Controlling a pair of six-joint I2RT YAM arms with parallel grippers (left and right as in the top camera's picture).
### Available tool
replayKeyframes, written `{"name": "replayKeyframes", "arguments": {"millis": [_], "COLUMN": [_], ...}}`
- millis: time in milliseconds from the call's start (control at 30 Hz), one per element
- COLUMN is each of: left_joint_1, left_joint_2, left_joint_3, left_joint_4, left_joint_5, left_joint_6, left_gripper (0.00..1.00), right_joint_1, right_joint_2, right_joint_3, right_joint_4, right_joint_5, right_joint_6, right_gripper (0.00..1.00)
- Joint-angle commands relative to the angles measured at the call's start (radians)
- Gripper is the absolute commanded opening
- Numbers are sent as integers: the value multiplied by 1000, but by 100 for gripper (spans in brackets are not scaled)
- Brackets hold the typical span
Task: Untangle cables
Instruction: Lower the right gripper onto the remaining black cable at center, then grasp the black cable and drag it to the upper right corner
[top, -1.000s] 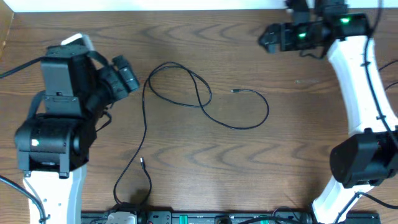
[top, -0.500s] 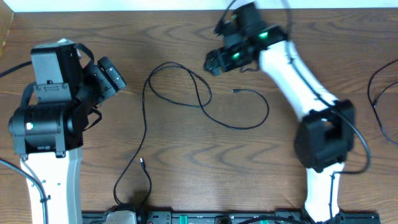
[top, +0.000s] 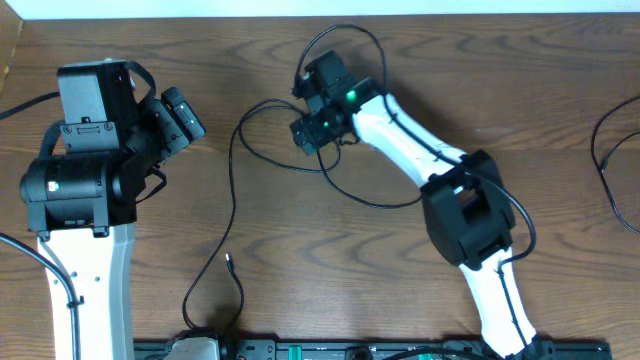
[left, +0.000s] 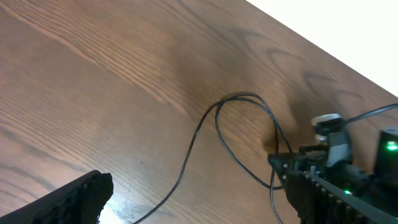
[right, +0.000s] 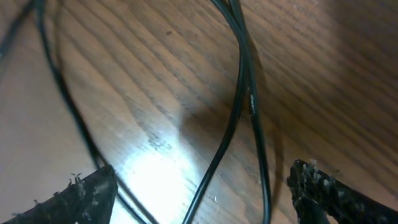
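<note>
Progress: early, nothing undone | thin black cable (top: 232, 190) loop crosses just under right end effector (right: 202, 190), spread, pinching nothing | left end effector (top: 190, 118) spread, well apart | left: uncross loop

Robot lab, left arm (top: 80, 190), right arm (top: 400, 140), table (top: 540, 80)

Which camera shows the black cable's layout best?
Overhead: the cable runs nearly full length, loop to plug. Left wrist shows only the loop; right wrist, just a few strands close up.
</note>
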Motion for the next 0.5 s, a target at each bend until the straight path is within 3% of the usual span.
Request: {"name": "replayKeyframes", "arguments": {"millis": [0,467], "left_joint_1": [6,6], "left_joint_2": [2,2], "left_joint_3": [16,16], "left_joint_4": [2,-3], "left_joint_5": [-2,-1], "left_joint_6": [2,2], "left_gripper": [96,96], "right_joint_1": [34,55], "right_joint_2": [28,44], "right_joint_3": [2,-7], "right_joint_4": [3,-9], "right_joint_5": [138,164], "right_joint_6": [-4,112], "right_gripper": [84,65]}}
